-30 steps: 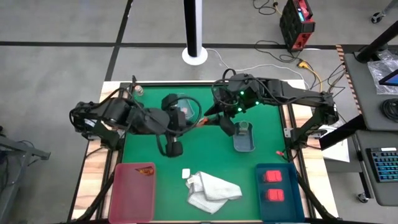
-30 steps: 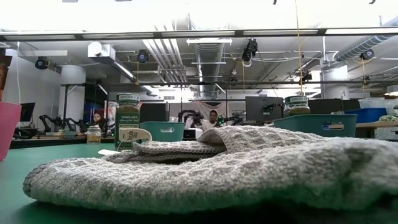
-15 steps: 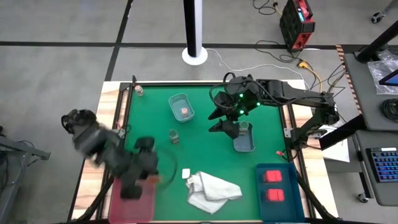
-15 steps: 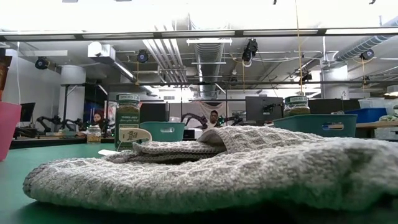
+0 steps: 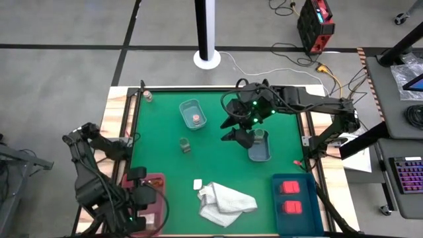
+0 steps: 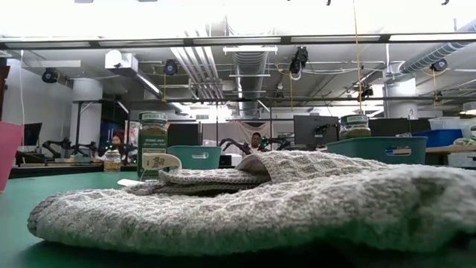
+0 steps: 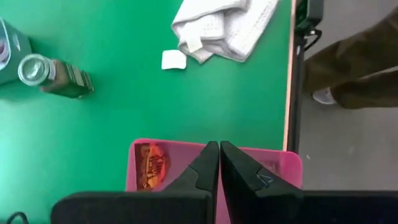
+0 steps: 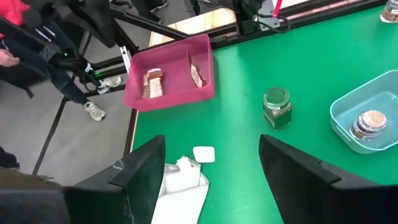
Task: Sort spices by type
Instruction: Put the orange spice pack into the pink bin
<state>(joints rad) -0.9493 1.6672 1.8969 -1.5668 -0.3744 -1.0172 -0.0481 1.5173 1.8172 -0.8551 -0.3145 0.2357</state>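
Note:
My left gripper (image 7: 219, 155) is shut and hangs over the pink tray (image 5: 156, 180) at the near left, which holds red-orange and brown packets (image 8: 153, 83). My right gripper (image 8: 212, 142) is open and hovers at the table's middle right (image 5: 236, 134), beside a pale tray (image 5: 259, 151) where a greenish jar (image 5: 259, 134) stands. A second greenish jar (image 5: 185, 145) stands on the mat. One pinkish-topped jar (image 5: 196, 119) sits in the far tray (image 5: 188, 106). Two red blocks (image 5: 289, 188) lie in the blue tray (image 5: 291, 218).
A crumpled white cloth (image 5: 226, 201) lies near the table's near edge, with a small white square (image 5: 197, 184) beside it. One small jar (image 5: 148, 96) stands at the far left corner. A person's legs (image 7: 348, 68) show beyond the near edge. Bare green mat lies mid-table.
My left arm has swung fast from the table's far middle, near the far tray, back toward the near left, and its gripper now hangs over the pink tray. The far tray, hidden under it before, shows again. My right gripper has kept its place.

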